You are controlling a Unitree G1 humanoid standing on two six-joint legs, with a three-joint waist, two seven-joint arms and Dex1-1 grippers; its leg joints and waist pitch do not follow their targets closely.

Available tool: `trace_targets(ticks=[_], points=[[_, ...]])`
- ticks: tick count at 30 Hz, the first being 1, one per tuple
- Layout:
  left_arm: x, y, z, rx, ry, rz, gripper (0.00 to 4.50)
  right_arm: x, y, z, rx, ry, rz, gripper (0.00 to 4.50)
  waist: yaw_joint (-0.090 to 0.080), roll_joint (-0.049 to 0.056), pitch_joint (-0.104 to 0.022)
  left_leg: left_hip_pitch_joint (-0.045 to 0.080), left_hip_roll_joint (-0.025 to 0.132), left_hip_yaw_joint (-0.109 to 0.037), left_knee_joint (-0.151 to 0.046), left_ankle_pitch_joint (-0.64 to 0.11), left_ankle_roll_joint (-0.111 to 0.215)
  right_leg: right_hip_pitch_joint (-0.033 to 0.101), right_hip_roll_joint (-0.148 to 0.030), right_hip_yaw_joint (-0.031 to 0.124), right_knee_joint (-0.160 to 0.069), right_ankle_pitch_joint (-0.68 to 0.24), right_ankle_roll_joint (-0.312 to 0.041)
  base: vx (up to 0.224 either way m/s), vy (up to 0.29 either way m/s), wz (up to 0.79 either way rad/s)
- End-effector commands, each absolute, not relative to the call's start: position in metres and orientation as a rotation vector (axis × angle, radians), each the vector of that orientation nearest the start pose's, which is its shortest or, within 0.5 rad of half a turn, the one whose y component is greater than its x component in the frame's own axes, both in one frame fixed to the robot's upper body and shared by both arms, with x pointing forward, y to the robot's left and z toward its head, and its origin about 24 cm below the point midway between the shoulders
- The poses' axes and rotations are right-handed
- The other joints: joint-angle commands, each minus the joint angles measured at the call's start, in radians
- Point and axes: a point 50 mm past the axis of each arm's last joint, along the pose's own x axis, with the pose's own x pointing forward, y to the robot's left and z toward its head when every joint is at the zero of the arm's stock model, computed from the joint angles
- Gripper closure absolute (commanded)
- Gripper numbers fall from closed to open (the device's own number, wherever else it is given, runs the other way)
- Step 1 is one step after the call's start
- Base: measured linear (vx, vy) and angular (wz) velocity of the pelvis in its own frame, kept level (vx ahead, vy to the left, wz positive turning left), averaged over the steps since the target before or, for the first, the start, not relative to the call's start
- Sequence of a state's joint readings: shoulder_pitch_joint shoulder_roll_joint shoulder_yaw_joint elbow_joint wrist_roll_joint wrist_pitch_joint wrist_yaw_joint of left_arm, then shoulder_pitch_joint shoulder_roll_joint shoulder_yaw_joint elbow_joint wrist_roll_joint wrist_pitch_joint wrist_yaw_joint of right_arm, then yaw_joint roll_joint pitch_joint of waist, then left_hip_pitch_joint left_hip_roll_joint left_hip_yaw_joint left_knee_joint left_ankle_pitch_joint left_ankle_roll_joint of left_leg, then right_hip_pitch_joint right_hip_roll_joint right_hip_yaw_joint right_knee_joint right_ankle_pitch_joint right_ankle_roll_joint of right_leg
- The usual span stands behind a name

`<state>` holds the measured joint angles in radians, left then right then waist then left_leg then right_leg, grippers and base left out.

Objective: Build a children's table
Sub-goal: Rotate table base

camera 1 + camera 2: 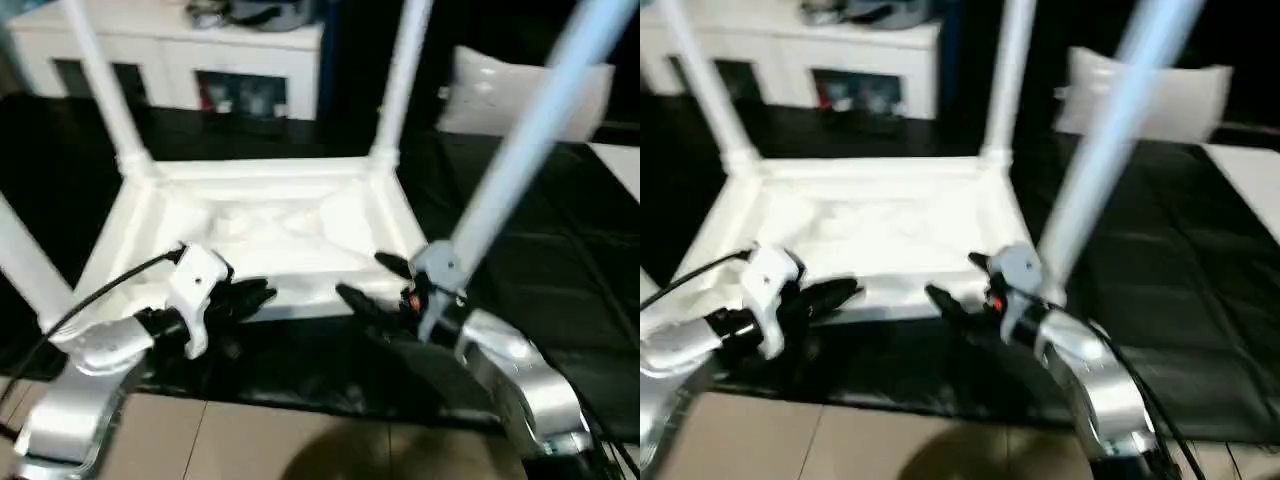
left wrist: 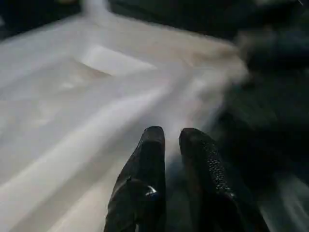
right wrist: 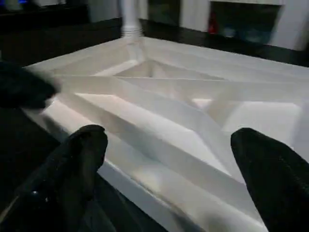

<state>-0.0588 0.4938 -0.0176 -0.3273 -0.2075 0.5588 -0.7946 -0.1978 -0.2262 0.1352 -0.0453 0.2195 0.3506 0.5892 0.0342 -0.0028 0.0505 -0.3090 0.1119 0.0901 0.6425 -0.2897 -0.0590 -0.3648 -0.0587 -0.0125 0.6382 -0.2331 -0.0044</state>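
Note:
The white tabletop (image 1: 270,230) lies upside down on a black mat, its ribbed underside (image 3: 159,96) facing up. White legs stand up from its corner sockets: far left (image 1: 100,80), far right (image 1: 405,70), near right (image 1: 530,140) and near left (image 1: 25,265). My left gripper (image 1: 262,293) hovers at the near edge, its fingers (image 2: 154,145) almost together with nothing between them. My right gripper (image 1: 365,278) is open wide just in front of the near right corner, beside that leg's base, with the tabletop's edge showing between its fingers (image 3: 82,154).
A white cabinet with glass doors (image 1: 170,60) stands behind the table. A white cushion (image 1: 520,90) lies at the back right. The black mat (image 1: 560,260) stretches to the right, and tiled floor (image 1: 270,440) lies in front of it.

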Motion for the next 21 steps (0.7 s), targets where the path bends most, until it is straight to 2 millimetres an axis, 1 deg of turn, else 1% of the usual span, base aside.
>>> trace_targets(ticks=[1, 2, 3, 4, 5, 6, 7, 8, 9, 10, 11, 12, 13, 14, 15, 17, 18, 19, 21], points=[[0.241, 0.179, 0.089, 0.213, 0.358, -0.892, 3.56, 0.285, -0.115, 0.07, -0.028, 0.182, 0.739, 0.0, -0.001, 0.012, -0.034, -0.018, 0.072, -0.015, -0.108, -0.149, 0.014, 0.041, -0.083, 0.05, -0.09, -0.295, -0.194, -0.07, -0.065, 0.03], [0.24, 0.181, 0.088, 0.208, 0.383, -0.898, 3.56, 0.288, -0.113, 0.071, -0.032, 0.186, 0.73, 0.0, -0.002, 0.013, -0.033, -0.017, 0.073, -0.011, -0.106, -0.147, 0.014, 0.036, -0.08, 0.049, -0.091, -0.293, -0.2, -0.07, -0.065, 0.03], [0.239, 0.184, 0.086, 0.214, 0.419, -0.907, 3.56, 0.292, -0.111, 0.071, -0.031, 0.193, 0.722, 0.0, -0.003, 0.016, -0.032, -0.018, 0.072, -0.004, -0.105, -0.147, 0.015, 0.031, -0.076, 0.049, -0.092, -0.298, -0.214, -0.051, -0.063, 0.05], [0.238, 0.185, 0.085, 0.216, 0.431, -0.911, 3.56, 0.293, -0.11, 0.072, -0.032, 0.196, 0.719, 0.0, -0.002, 0.015, -0.032, -0.022, 0.072, -0.003, -0.106, -0.146, 0.016, 0.033, -0.076, 0.048, -0.093, -0.31, -0.211, -0.031, -0.053, 0.04], [0.231, 0.19, 0.082, 0.216, 0.494, -0.94, 3.56, 0.3, -0.106, 0.073, -0.036, 0.205, 0.707, 0.0, 0.001, 0.015, -0.035, -0.021, 0.074, 0.001, -0.103, -0.126, 0.015, 0.029, -0.074, 0.048, -0.09, -0.303, -0.21, -0.031, -0.053, 0.04], [0.231, 0.19, 0.082, 0.216, 0.494, -0.94, 3.56, 0.3, -0.106, 0.073, -0.036, 0.205, 0.707, 0.0, 0.0, 0.015, -0.039, -0.024, 0.073, 0.002, -0.101, -0.105, 0.014, 0.029, -0.073, 0.047, -0.085, -0.28, -0.216, 0.0, 0.0, 0.0], [0.229, 0.19, 0.082, 0.212, 0.507, -0.949, 3.56, 0.301, -0.105, 0.073, -0.037, 0.205, 0.707, 0.0, 0.001, 0.018, -0.043, -0.032, 0.076, 0.007, -0.1, -0.059, 0.017, 0.032, -0.07, 0.045, -0.081, -0.216, -0.222, 0.0, 0.0, 0.0], [0.225, 0.192, 0.081, 0.208, 0.542, -0.968, 3.56, 0.303, -0.104, 0.073, -0.029, 0.21, 0.703, 0.0, 0.002, 0.02, -0.045, -0.033, 0.077, 0.008, -0.099, -0.035, 0.016, 0.033, -0.07, 0.044, -0.076, -0.174, -0.229, 0.0, 0.0, 0.0], [0.221, 0.194, 0.078, 0.216, 0.583, -0.98, 3.56, 0.305, -0.102, 0.073, -0.016, 0.224, 0.692, 0.0, 0.001, 0.021, -0.046, -0.036, 0.078, 0.011, -0.099, -0.016, 0.015, 0.029, -0.065, 0.04, -0.07, -0.113, -0.244, 0.0, 0.0, 0.0], [0.219, 0.195, 0.077, 0.222, 0.602, -0.983, 3.56, 0.306, -0.101, 0.072, -0.01, 0.233, 0.686, 0.0, 0.001, 0.023, -0.048, -0.037, 0.078, 0.012, -0.099, -0.007, 0.012, 0.03, -0.062, 0.038, -0.066, -0.075, -0.252, 0.0, 0.0, 0.0], [0.219, 0.197, 0.074, 0.228, 0.625, -0.967, 3.56, 0.309, -0.1, 0.072, 0.0, 0.234, 0.661, 0.0, 0.0, 0.022, -0.047, -0.037, 0.079, 0.013, -0.098, 0.002, 0.009, 0.028, -0.061, 0.037, -0.063, -0.043, -0.262, 0.0, 0.0, 0.0], [0.218, 0.198, 0.072, 0.231, 0.639, -0.955, 3.56, 0.311, -0.099, 0.072, 0.006, 0.234, 0.643, 0.0, 0.0, 0.024, -0.047, -0.038, 0.079, 0.014, -0.098, 0.0, 0.007, 0.029, -0.062, 0.037, -0.064, -0.039, -0.265, 0.0, 0.0, 0.0], [0.218, 0.199, 0.07, 0.238, 0.649, -0.936, 3.56, 0.312, -0.099, 0.071, 0.025, 0.238, 0.618, 0.0, 0.0, 0.021, -0.047, -0.038, 0.08, 0.016, -0.098, -0.008, 0.004, 0.029, -0.061, 0.036, -0.065, -0.038, -0.267, 0.0, 0.0, 0.0], [0.219, 0.203, 0.067, 0.26, 0.663, -0.891, 3.56, 0.316, -0.1, 0.071, 0.056, 0.243, 0.546, 0.0, -0.001, 0.021, -0.046, -0.039, 0.081, 0.017, -0.1, -0.007, -0.001, 0.029, -0.062, 0.037, -0.064, -0.031, -0.267, 0.0, 0.0, 0.0], [0.22, 0.204, 0.066, 0.267, 0.667, -0.877, 3.56, 0.318, -0.1, 0.07, 0.067, 0.245, 0.523, 0.0, -0.001, 0.019, -0.046, -0.04, 0.082, 0.016, -0.101, -0.008, -0.004, 0.03, -0.063, 0.037, -0.064, -0.036, -0.265, 0.0, 0.0, 0.0], [0.222, 0.21, 0.062, 0.283, 0.677, -0.802, 3.56, 0.321, -0.104, 0.067, 0.105, 0.267, 0.438, 0.0, -0.001, 0.021, -0.045, -0.038, 0.08, 0.018, -0.102, -0.027, -0.018, 0.028, -0.061, 0.037, -0.067, -0.067, -0.251, 0.0, 0.0, 0.0], [0.225, 0.215, 0.059, 0.313, 0.69, -0.748, 3.56, 0.324, -0.113, 0.063, 0.09, 0.281, 0.352, 0.0, -0.002, 0.021, -0.044, -0.037, 0.08, 0.019, -0.103, -0.033, -0.021, 0.027, -0.06, 0.037, -0.068, -0.076, -0.248, 0.0, 0.0, 0.0], [0.225, 0.217, 0.058, 0.322, 0.694, -0.734, 3.56, 0.325, -0.115, 0.062, 0.087, 0.284, 0.332, 0.0, -0.002, 0.021, -0.045, -0.037, 0.08, 0.019, -0.103, -0.03, -0.027, 0.026, -0.061, 0.037, -0.069, -0.08, -0.243, 0.0, 0.0, 0.0], [0.228, 0.222, 0.056, 0.349, 0.696, -0.68, 3.56, 0.328, -0.127, 0.058, 0.077, 0.292, 0.229, 0.0, 0.002, 0.021, -0.044, -0.035, 0.079, 0.022, -0.103, -0.041, -0.029, 0.024, -0.061, 0.039, -0.072, -0.1, -0.229, 0.0, 0.0, 0.0]])
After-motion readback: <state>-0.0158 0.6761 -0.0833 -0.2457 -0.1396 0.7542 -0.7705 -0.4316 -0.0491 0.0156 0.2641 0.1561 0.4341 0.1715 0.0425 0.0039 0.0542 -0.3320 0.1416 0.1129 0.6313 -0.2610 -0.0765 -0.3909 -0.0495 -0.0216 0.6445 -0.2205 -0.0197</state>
